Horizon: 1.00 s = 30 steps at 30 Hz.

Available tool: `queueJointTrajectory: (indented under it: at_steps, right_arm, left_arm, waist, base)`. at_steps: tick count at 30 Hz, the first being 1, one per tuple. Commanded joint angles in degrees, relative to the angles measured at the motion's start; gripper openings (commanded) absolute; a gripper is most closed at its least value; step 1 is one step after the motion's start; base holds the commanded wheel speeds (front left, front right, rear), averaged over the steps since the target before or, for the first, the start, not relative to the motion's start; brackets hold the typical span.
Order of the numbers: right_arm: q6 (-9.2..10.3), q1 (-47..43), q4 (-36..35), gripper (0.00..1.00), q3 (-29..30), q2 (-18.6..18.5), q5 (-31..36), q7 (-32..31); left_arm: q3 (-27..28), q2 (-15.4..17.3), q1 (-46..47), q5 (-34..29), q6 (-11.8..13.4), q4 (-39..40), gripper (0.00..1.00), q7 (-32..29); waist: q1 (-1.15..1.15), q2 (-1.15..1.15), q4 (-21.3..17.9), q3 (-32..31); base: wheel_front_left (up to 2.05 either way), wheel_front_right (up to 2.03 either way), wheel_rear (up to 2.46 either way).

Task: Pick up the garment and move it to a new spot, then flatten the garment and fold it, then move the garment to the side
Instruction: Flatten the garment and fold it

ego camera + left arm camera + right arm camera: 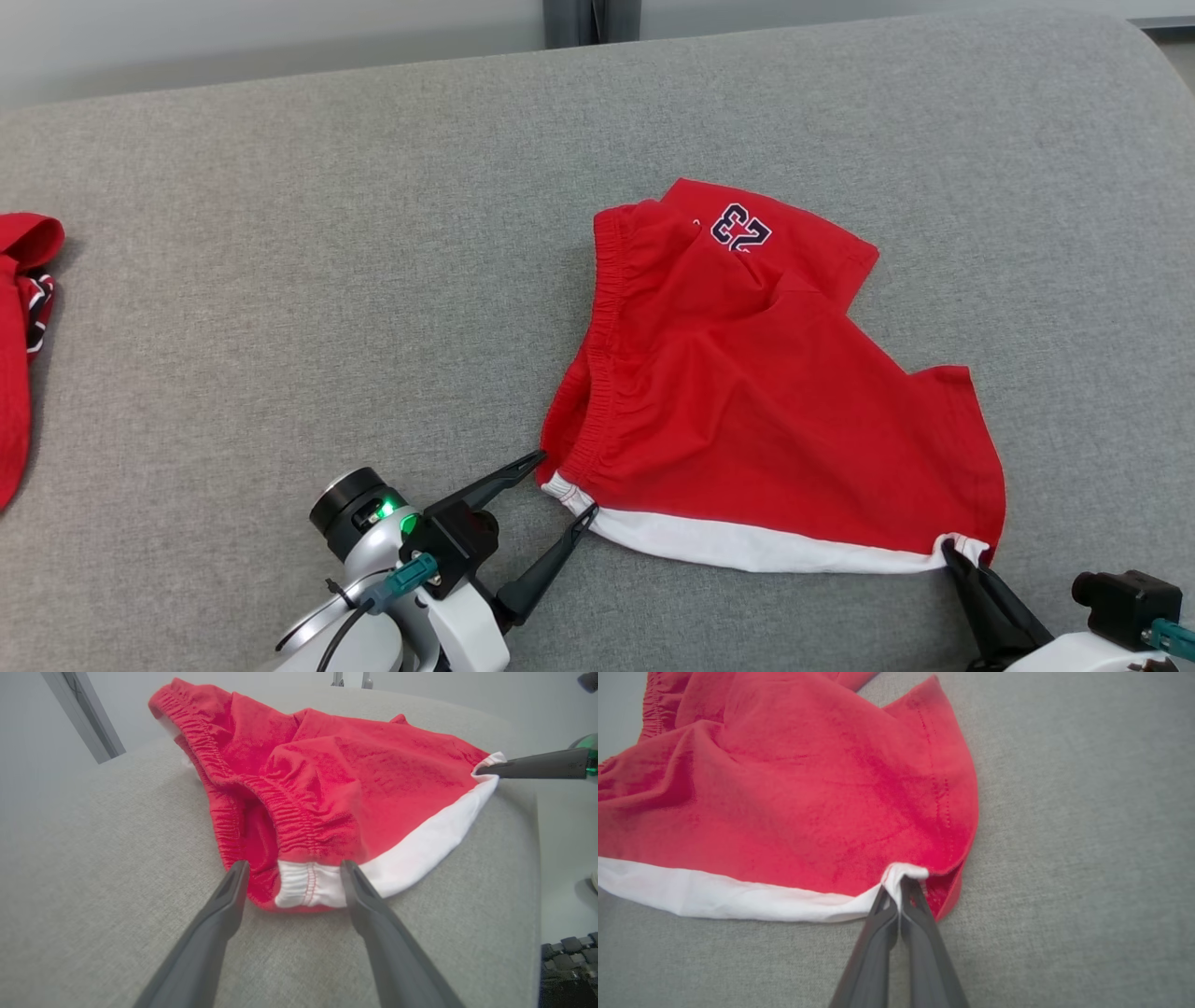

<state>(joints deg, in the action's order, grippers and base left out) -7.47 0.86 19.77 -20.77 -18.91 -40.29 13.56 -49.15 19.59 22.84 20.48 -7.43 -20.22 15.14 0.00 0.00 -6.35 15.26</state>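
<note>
The garment (747, 392) is a pair of red shorts with a white side stripe, an elastic waistband and a navy "23", lying rumpled on the grey cushion (373, 233). My left gripper (565, 485) stands open, its two fingers on either side of the waistband's white corner (308, 884) without closing on it. At the lower right, my right gripper (954, 553) is shut on the white corner of the leg hem (903, 873). From the left wrist view the right gripper's fingers (537, 765) pinch that far corner of the garment (336, 765).
Another red garment (23, 327) lies at the cushion's left edge. A dark post (590, 21) stands behind the cushion at the pale wall. The cushion's right end curves away at the upper right.
</note>
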Motion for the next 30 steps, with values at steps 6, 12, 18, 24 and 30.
queueJointTrajectory:
  at_steps: [6,12,18,24,30]
  right_arm:
    - [-0.03,0.8,0.8,0.00,-0.4,-0.4,-0.6,0.6]
    - [-0.03,1.0,1.1,0.00,-0.8,-0.6,-1.1,0.6]
    - [-0.03,1.4,1.1,0.00,-0.9,-0.8,-1.1,0.9]
    - [-0.03,1.9,-0.2,0.00,-1.1,-1.0,-1.3,1.3]
    - [-0.03,2.4,-3.9,0.00,-1.1,-2.3,-1.8,1.4]
  left_arm:
    - [-2.3,0.9,1.7,2.3,-0.1,-1.1,0.44,0.0]
    - [-3.2,1.0,2.1,3.2,-0.1,-1.6,0.00,0.0]
    - [-2.5,0.6,1.8,4.1,-0.1,-1.3,0.00,0.0]
    - [-1.8,0.7,0.2,5.5,-0.1,-0.5,0.00,0.0]
    - [-1.2,1.1,-1.6,9.3,-0.1,1.2,0.00,0.0]
  waist:
    - [0.00,0.00,-0.5,0.2]
    - [0.00,0.00,-0.3,0.3]
    - [0.00,0.00,0.1,0.2]
    - [0.00,0.00,0.4,-0.9]
    - [0.00,0.00,0.9,-2.9]
  base:
    - [0.00,0.00,0.00]
    - [0.00,0.00,0.00]
    - [0.00,0.00,0.00]
    - [0.00,0.00,0.00]
    - [0.00,0.00,0.00]
